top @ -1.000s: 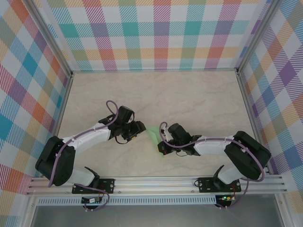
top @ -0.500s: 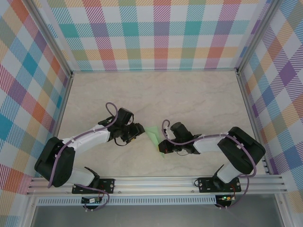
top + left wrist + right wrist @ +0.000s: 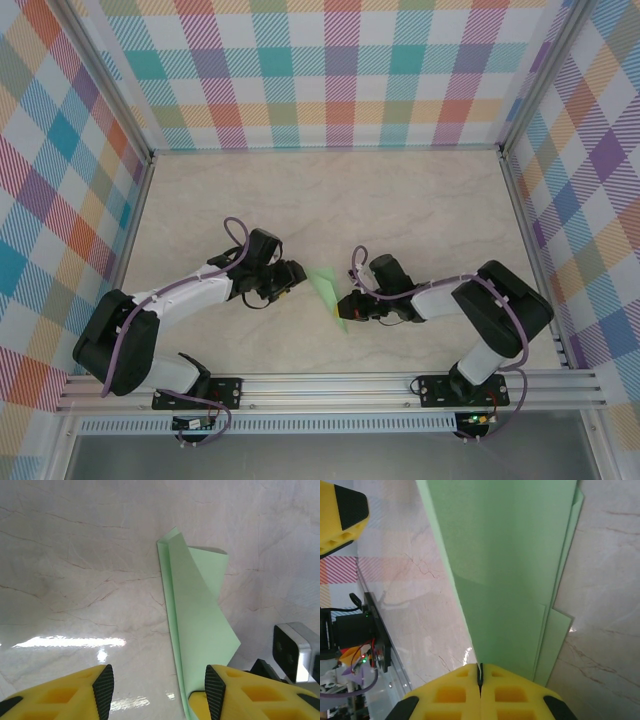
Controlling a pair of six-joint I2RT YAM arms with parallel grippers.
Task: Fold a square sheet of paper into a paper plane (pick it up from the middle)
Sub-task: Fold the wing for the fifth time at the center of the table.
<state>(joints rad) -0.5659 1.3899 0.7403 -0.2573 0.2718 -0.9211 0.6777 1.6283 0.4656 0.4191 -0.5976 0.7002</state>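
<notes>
Right claw (image 3: 480, 672) shifted, pressing on paper plane (image 3: 510, 555), far end cut off

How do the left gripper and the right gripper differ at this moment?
The left gripper stands open; the right gripper is shut. The left gripper grips nothing; the right gripper presses on the folded green paper. Both have yellow fingers and sit low over the table.
</notes>
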